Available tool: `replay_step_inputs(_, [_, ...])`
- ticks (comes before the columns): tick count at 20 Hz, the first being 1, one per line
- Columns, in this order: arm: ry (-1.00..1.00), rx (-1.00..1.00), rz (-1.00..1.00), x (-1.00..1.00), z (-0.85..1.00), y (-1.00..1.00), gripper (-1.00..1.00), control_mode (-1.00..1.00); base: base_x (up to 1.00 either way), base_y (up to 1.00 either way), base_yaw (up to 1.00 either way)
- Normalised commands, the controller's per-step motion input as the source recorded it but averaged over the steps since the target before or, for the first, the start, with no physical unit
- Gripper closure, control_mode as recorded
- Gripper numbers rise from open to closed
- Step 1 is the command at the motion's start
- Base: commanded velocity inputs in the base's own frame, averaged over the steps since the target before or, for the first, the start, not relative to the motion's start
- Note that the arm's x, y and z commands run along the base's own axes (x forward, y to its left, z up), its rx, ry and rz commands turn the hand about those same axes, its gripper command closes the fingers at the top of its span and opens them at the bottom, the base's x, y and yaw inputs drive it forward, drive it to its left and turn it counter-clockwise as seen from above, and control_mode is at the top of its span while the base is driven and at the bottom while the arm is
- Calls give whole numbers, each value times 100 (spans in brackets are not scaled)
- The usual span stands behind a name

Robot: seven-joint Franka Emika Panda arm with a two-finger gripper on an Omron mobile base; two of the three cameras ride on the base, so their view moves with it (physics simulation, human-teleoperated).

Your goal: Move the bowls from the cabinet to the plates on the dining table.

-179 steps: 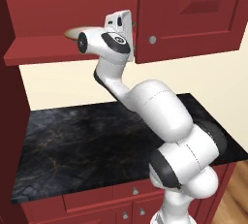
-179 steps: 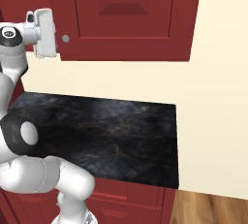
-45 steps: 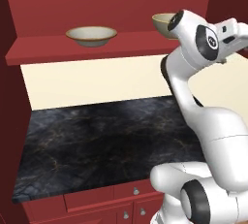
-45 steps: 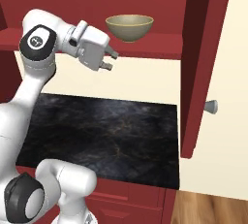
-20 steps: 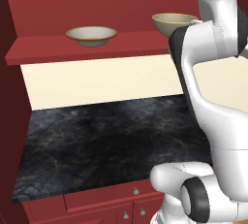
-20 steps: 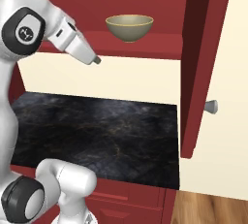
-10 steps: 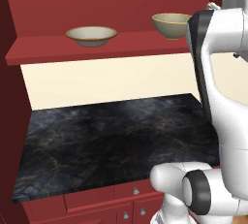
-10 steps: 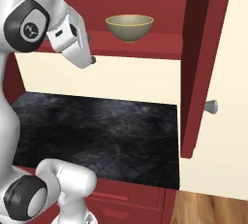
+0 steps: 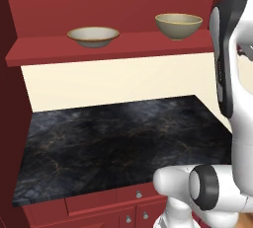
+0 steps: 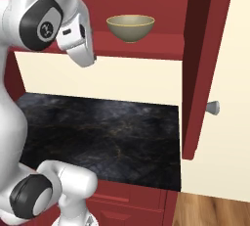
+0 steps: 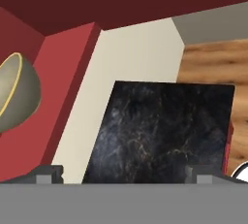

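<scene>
My gripper (image 11: 123, 172) is spread wide and empty, both bowls on the cabinet shelf (image 9: 113, 47): shallow bowl (image 9: 93, 36) upper left, deep bowl (image 9: 178, 25) upper right; coming in crooked could clip the open door (image 10: 202, 63) or knock the deep bowl off.

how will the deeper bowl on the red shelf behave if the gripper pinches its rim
The deeper bowl looks rigid and glazed, so probably slippery at its thin rim. Its rounded body narrows to a small base, so a sideways nudge may rock it on the shelf. Likely breakable if dropped.
</scene>
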Motion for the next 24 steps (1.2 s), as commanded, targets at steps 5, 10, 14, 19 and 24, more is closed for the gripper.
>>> replay_step_inputs(5, [-3, 0, 12, 32, -11, -1, -100, -100, 0, 0, 0])
replay_step_inputs(10, [-14, 0, 4, 5, 0, -1, -100, -100, 0, 0, 0])
replay_step_inputs(14, [-20, 0, 0, 0, 0, -2, -100, -100, 0, 0, 0])
replay_step_inputs(19, [-17, 0, 0, 2, -10, -4, -100, -100, 0, 0, 0])
replay_step_inputs(24, [-15, 2, 0, 7, -8, 0, -100, -100, 0, 0, 0])
